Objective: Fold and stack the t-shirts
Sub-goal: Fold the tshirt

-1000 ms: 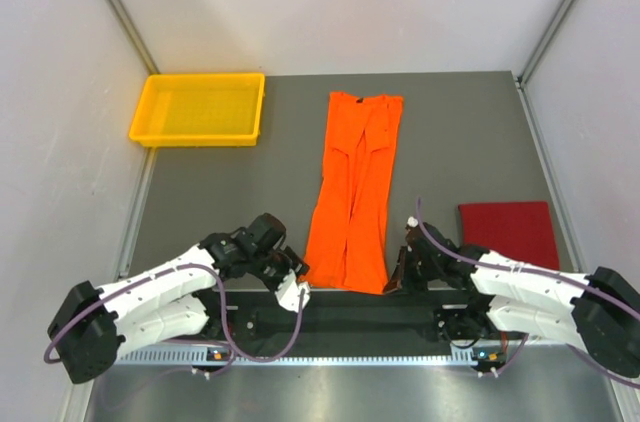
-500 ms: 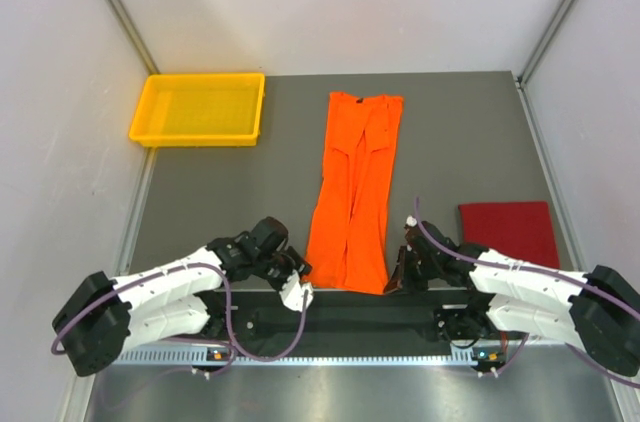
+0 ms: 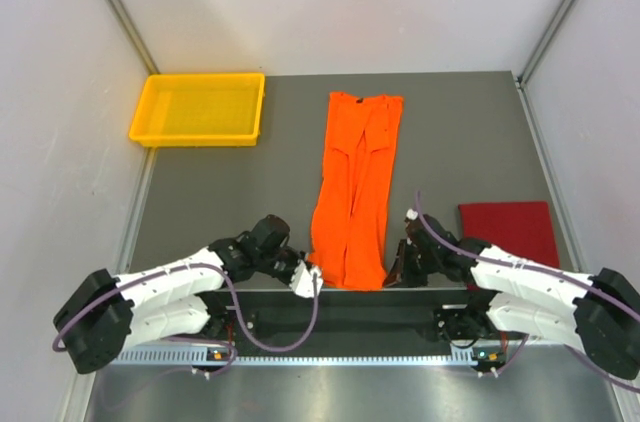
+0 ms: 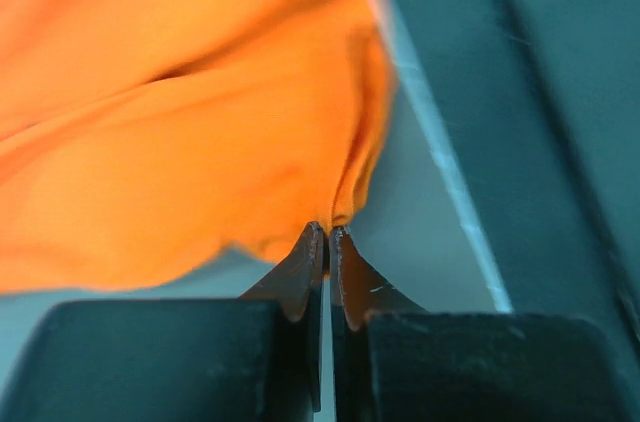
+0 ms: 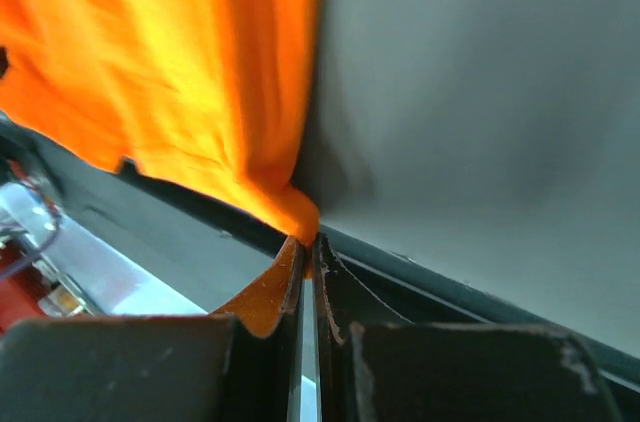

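The bright orange t-shirt (image 3: 355, 187) lies as a long narrow strip down the middle of the grey table, collar end at the far side. My left gripper (image 3: 312, 280) is shut on its near left corner; the left wrist view shows orange cloth (image 4: 190, 112) pinched at the left gripper (image 4: 327, 232). My right gripper (image 3: 392, 278) is shut on the near right corner, and in the right wrist view the orange cloth (image 5: 180, 72) rises from the tips of the right gripper (image 5: 307, 240). The dark red t-shirt (image 3: 508, 231) lies folded flat at the right.
A yellow plastic tray (image 3: 199, 109) sits at the far left corner of the table (image 3: 230, 202). The black base rail (image 3: 350, 320) runs along the near edge under both arms. Light walls close in both sides.
My left gripper moved right to the shirt's near left corner and shut on it. The shirt's near edge has lifted slightly. The right gripper stayed shut on its corner.
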Tool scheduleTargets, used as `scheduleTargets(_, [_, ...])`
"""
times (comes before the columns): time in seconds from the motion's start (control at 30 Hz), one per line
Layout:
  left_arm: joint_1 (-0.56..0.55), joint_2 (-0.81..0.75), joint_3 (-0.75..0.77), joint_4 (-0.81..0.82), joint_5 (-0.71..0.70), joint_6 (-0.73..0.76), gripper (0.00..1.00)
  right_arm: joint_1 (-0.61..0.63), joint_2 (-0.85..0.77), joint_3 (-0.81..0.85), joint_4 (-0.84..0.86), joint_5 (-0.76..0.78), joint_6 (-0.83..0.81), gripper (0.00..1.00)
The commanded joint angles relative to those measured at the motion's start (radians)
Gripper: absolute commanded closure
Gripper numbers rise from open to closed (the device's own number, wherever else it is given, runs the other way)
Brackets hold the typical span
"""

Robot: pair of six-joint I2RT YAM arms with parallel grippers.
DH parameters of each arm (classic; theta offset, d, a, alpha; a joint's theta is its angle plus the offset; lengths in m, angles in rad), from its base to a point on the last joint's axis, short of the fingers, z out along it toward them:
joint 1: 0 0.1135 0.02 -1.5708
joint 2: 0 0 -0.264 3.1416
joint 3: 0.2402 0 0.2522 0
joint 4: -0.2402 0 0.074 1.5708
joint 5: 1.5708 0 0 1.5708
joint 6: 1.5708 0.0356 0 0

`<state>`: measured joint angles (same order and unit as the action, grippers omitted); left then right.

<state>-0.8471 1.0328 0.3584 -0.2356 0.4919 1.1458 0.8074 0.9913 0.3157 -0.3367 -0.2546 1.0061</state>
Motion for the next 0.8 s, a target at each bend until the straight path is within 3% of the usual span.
scheduleTargets(0.0, [0.003,-0.033,0.085,0.172,-0.099,-0.252,1.0,-0.057,0.001,0.103,-0.004,0.006,-0.07,1.0])
scheduleTargets(0.17, [0.065,0.104,0.18,0.228,-0.112,-0.337,1.0,-0.23,0.096,0.235,0.002,-0.038,-0.21,1.0])
scheduleTargets(0.4, [0.2,0.321,0.407,0.328,-0.111,-0.419,1.0,-0.393,0.366,0.466,0.034,-0.103,-0.388,1.0])
scheduleTargets(0.77, [0.287,0.657,0.697,0.295,-0.213,-0.431,1.0,-0.537,0.635,0.691,0.088,-0.169,-0.442,1.0])
